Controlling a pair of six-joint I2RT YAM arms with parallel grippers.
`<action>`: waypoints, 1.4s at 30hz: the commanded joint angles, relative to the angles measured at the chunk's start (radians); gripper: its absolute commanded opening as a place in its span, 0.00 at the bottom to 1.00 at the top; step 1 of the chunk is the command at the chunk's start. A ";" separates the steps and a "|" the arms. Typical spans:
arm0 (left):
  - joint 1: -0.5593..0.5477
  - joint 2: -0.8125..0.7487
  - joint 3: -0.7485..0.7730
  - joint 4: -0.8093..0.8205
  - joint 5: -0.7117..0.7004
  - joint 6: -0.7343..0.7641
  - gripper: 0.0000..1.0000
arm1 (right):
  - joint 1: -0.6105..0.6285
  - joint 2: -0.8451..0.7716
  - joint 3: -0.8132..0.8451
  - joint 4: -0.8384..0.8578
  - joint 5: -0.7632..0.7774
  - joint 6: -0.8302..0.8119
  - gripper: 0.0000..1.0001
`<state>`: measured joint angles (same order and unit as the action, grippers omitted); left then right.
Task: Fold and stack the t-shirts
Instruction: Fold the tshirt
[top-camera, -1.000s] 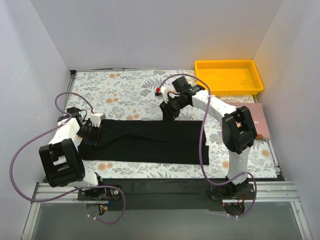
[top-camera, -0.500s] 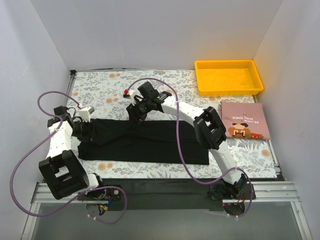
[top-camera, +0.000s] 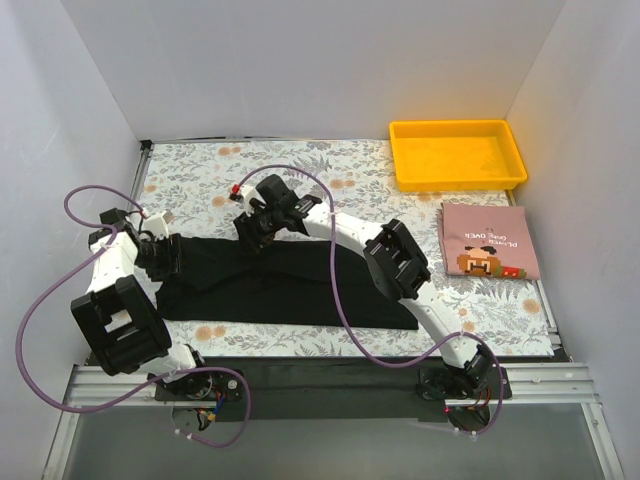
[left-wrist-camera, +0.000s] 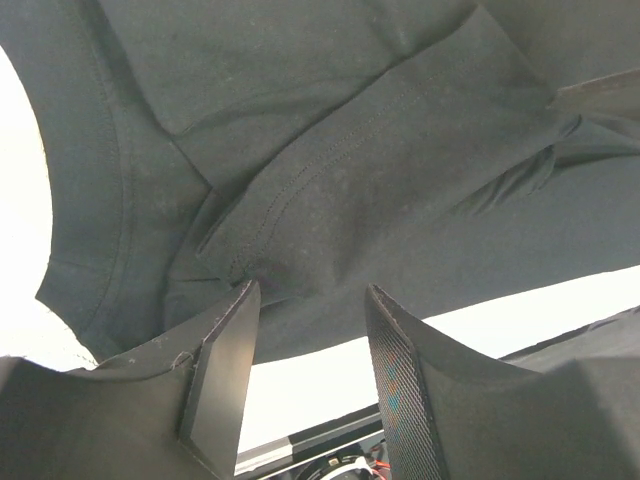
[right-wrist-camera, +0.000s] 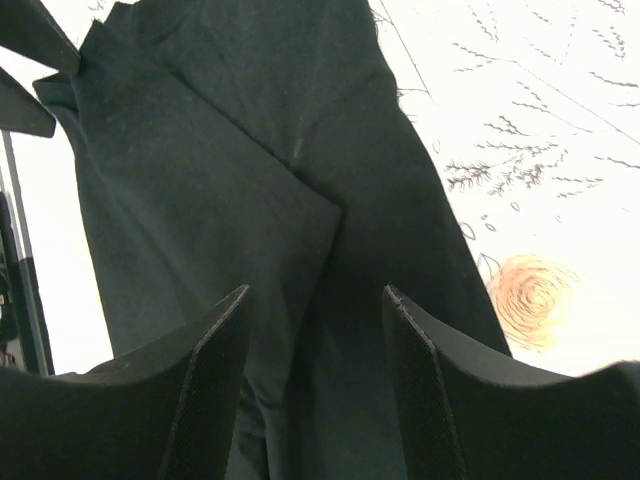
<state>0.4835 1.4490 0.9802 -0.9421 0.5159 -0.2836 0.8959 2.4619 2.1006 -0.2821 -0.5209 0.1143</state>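
One black t-shirt lies folded into a long strip across the near half of the table. My left gripper is at the strip's left end. In the left wrist view it is open and empty just above a sleeve fold of the shirt. My right gripper reaches far left to the strip's far edge. In the right wrist view it is open and empty over the black cloth, near a diagonal fold.
A yellow tray stands at the back right. A pinkish folded t-shirt with a pixel-art print lies at the right edge. The table has a floral cloth. The right arm's cable crosses the black shirt. White walls enclose three sides.
My right arm has swept left along the shirt's far edge, from mid-right to the left part, uncovering the pinkish shirt. My left gripper has shifted a little to the left.
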 joint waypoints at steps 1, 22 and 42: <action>0.004 -0.027 0.014 -0.001 -0.014 -0.020 0.45 | 0.021 0.022 0.065 0.076 0.009 0.030 0.61; 0.004 -0.022 -0.034 0.019 -0.036 -0.031 0.46 | 0.038 0.068 0.058 0.127 0.004 0.059 0.54; 0.006 -0.024 -0.032 0.078 -0.091 -0.048 0.21 | 0.049 -0.066 -0.077 0.147 -0.076 0.085 0.01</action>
<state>0.4835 1.4490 0.9398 -0.8902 0.4511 -0.3298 0.9375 2.5034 2.0457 -0.1715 -0.5648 0.1860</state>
